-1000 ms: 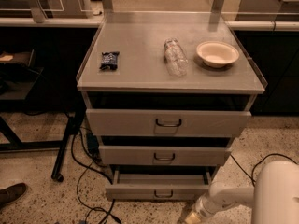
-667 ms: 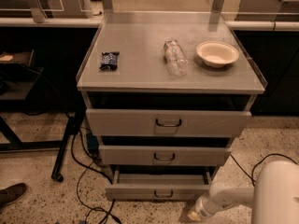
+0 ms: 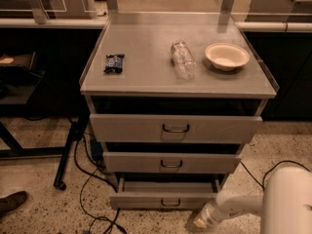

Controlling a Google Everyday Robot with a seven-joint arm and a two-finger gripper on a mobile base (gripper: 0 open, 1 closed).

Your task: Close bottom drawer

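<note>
Grey bottom drawer (image 3: 165,199) juts out; gripper (image 3: 201,222) hangs just before its front's right end. Whether it is open, I cannot tell.

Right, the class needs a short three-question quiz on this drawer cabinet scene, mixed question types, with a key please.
1. True or false: the bottom drawer is fully shut.
2. What lies between the dark packet and the bowl on the cabinet top? A) clear bottle B) mug C) sponge
3. Where is the end effector?
Key: 1 false, it stands pulled out. 2 A. 3 Low near the floor, just before the right end of the bottom drawer's front.
</note>
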